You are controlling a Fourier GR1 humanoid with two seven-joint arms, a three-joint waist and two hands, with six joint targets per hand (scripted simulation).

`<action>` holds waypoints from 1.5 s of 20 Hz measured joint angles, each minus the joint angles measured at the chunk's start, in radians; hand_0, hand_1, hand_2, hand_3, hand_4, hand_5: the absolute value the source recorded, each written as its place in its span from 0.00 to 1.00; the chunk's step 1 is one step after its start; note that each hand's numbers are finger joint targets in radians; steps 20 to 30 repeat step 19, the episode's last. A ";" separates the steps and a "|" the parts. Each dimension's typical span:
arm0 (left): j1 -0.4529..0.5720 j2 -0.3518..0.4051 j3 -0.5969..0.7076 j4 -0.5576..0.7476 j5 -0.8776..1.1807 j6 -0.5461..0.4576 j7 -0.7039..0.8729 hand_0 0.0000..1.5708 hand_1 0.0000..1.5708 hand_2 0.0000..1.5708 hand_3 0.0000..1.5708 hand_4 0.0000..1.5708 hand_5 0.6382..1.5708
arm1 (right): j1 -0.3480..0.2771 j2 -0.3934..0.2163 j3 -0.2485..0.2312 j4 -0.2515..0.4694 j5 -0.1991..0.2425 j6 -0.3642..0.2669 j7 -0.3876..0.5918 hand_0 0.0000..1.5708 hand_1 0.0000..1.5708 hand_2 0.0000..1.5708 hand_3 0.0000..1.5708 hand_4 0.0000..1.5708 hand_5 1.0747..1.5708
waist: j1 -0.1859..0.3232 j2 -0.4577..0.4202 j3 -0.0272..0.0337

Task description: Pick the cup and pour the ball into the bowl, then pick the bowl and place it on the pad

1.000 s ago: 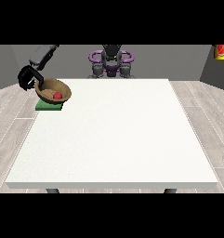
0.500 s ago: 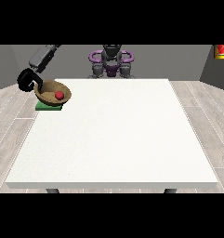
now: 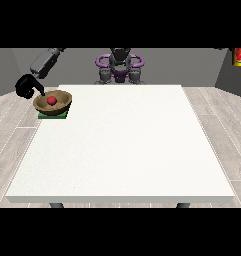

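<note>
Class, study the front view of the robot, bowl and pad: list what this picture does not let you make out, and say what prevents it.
- Green pad: mostly covered by the brown bowl; only its front edge shows.
- Hand at the view's left: too small to tell whether its fingers touch the bowl's rim.
- The other hand: only a black sliver shows at the top right.
- Cup at the top right: cut off by the picture's edge.

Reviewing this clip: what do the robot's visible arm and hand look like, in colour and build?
Only one arm shows clearly, at the view's left. Its forearm is a chunky grey segment with rounded edges, darker at the upper end. It ends in a black hand with slender black fingers. No cables or markings can be made out. The torso behind the white table is dark grey with purple rings at both sides.
</note>
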 measured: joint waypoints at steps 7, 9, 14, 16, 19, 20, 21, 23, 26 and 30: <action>-0.013 0.026 0.005 0.020 0.012 -0.015 -0.027 0.00 0.00 0.00 0.00 0.76 1.00 | -0.046 0.014 -0.007 0.008 -0.004 -0.049 -0.039 0.59 0.59 0.70 0.66 0.10 0.88 | 0.021 0.041 0.0000; -0.022 0.039 0.007 0.026 0.017 -0.019 -0.026 0.00 0.00 0.00 0.00 0.76 1.00 | -0.060 0.001 0.007 0.015 0.007 -0.036 -0.028 0.12 0.12 0.26 0.50 0.00 0.76 | 0.025 0.051 -0.0004; -0.023 0.052 0.001 0.030 0.022 -0.031 -0.026 0.00 0.00 0.00 0.00 0.76 1.00 | -0.062 0.000 0.056 0.029 0.046 -0.008 -0.021 0.00 0.00 0.00 0.00 0.00 0.66 | 0.037 0.048 -0.0020; -0.019 0.023 -0.018 -0.017 0.031 -0.011 0.009 0.00 0.00 0.00 0.00 0.76 1.00 | -0.058 -0.007 0.065 0.056 0.057 0.010 -0.018 0.00 0.00 0.00 0.00 0.00 0.65 | 0.045 0.018 -0.0008; -0.006 -0.018 -0.047 -0.048 0.026 0.018 0.037 0.00 0.00 0.00 0.00 0.76 1.00 | -0.076 -0.038 0.082 0.066 0.070 0.041 0.030 0.00 0.00 0.00 0.00 0.13 0.61 | 0.043 -0.030 0.0000; -0.006 -0.018 -0.047 -0.048 0.026 0.018 0.037 0.00 0.00 0.00 0.00 0.76 1.00 | -0.076 -0.038 0.082 0.066 0.070 0.041 0.030 0.00 0.00 0.00 0.00 0.13 0.61 | 0.043 -0.030 0.0000; -0.006 -0.018 -0.047 -0.048 0.026 0.018 0.037 0.00 0.00 0.00 0.00 0.76 1.00 | -0.076 -0.038 0.082 0.066 0.070 0.041 0.030 0.00 0.00 0.00 0.00 0.13 0.61 | 0.043 -0.030 0.0000; -0.006 -0.018 -0.047 -0.048 0.026 0.018 0.037 0.00 0.00 0.00 0.00 0.76 1.00 | -0.076 -0.038 0.082 0.066 0.070 0.041 0.030 0.00 0.00 0.00 0.00 0.13 0.61 | 0.043 -0.030 0.0000; -0.006 -0.018 -0.047 -0.048 0.026 0.018 0.037 0.00 0.00 0.00 0.00 0.76 1.00 | -0.076 -0.038 0.082 0.066 0.070 0.041 0.030 0.00 0.00 0.00 0.00 0.13 0.61 | 0.043 -0.030 0.0000; -0.006 -0.018 -0.047 -0.048 0.026 0.018 0.037 0.00 0.00 0.00 0.00 0.76 1.00 | -0.076 -0.038 0.082 0.066 0.070 0.041 0.030 0.00 0.00 0.00 0.00 0.13 0.61 | 0.043 -0.030 0.0000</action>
